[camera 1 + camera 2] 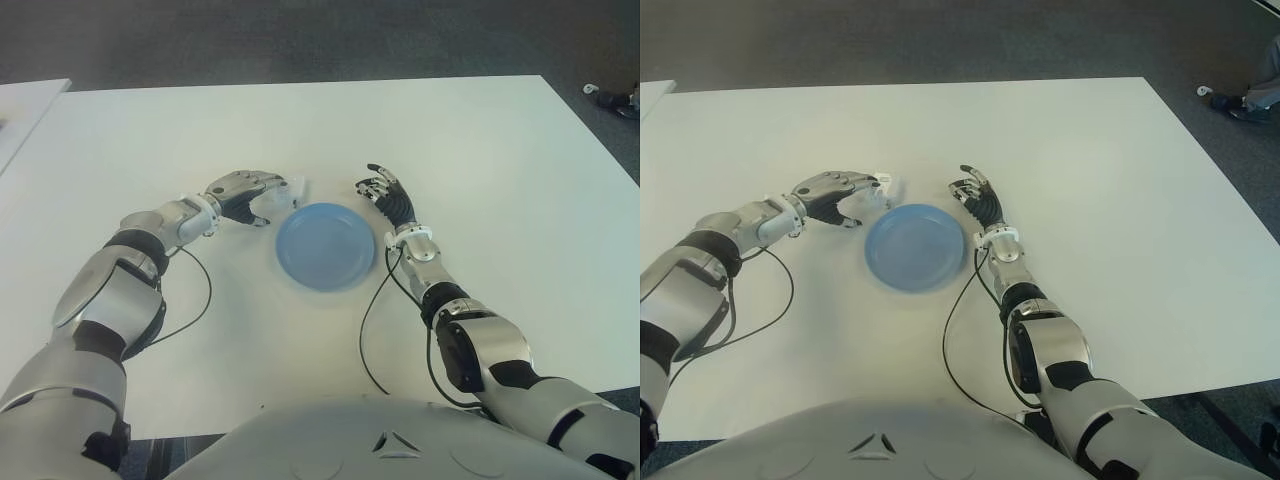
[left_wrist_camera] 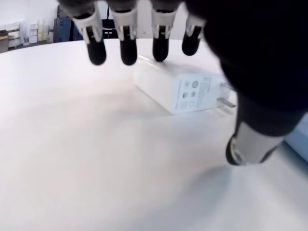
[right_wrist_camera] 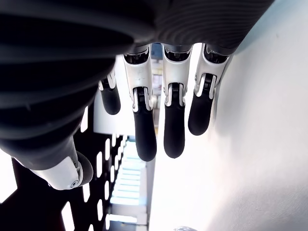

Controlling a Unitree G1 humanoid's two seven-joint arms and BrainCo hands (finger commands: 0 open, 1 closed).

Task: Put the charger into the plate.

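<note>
A white charger (image 2: 183, 89) lies flat on the white table (image 1: 450, 140), its metal prongs toward the plate. It sits just off the upper left rim of the round blue plate (image 1: 326, 245), which holds nothing. My left hand (image 1: 268, 200) arches over the charger, fingertips (image 2: 127, 53) at its far edge and thumb on the near side, open and not clasping it. My right hand (image 1: 385, 190) shows to the right of the plate, fingers (image 3: 144, 134) stretched out and holding nothing.
Black cables loop from both wrists across the near part of the table (image 1: 200, 290) (image 1: 370, 330). A second white table (image 1: 25, 105) stands at the far left. The right table edge runs along dark floor, where a small object (image 1: 615, 98) lies.
</note>
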